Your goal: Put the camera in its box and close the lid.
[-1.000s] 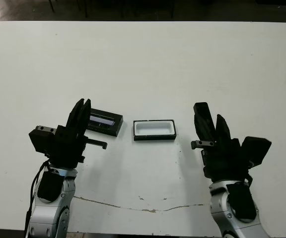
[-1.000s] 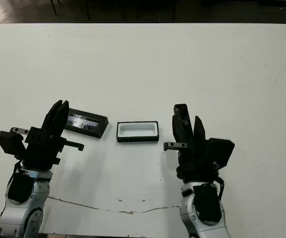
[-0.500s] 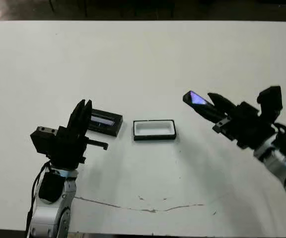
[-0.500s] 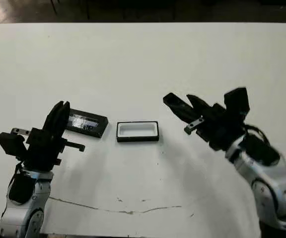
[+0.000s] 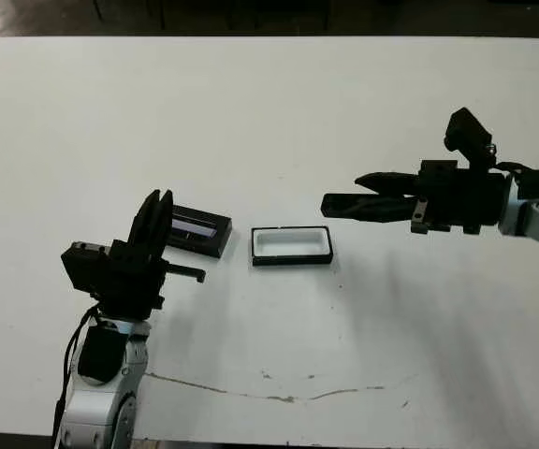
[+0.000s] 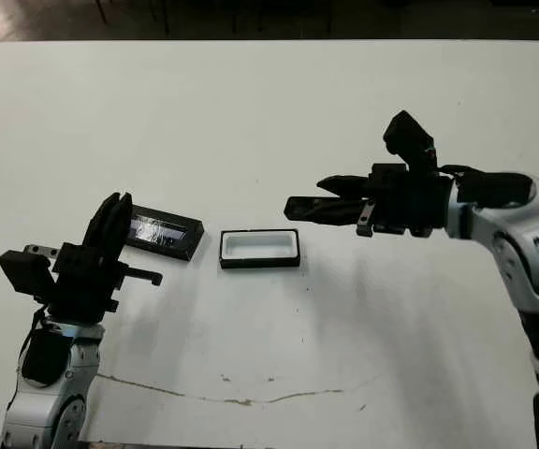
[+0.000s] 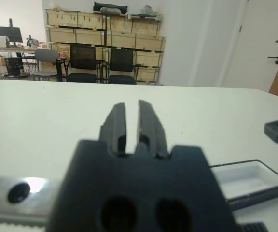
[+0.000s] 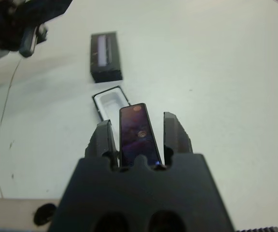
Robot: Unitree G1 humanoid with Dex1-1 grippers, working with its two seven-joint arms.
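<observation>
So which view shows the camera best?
The right wrist view: the camera fills the middle, face up between the right gripper's fingers. The eye views show it only edge-on, a dark bar; the left wrist view misses it.

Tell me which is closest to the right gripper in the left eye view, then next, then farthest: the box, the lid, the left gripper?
From the right gripper:
1. The box, just below and left of its tips, mid-table.
2. The lid, left of the box.
3. The left gripper, by the lid's left end; nearly level with the lid, only slightly farther.

Black camera (image 8: 138, 135), white-lined black box (image 5: 292, 245), silver-striped black lid (image 5: 196, 230)
</observation>
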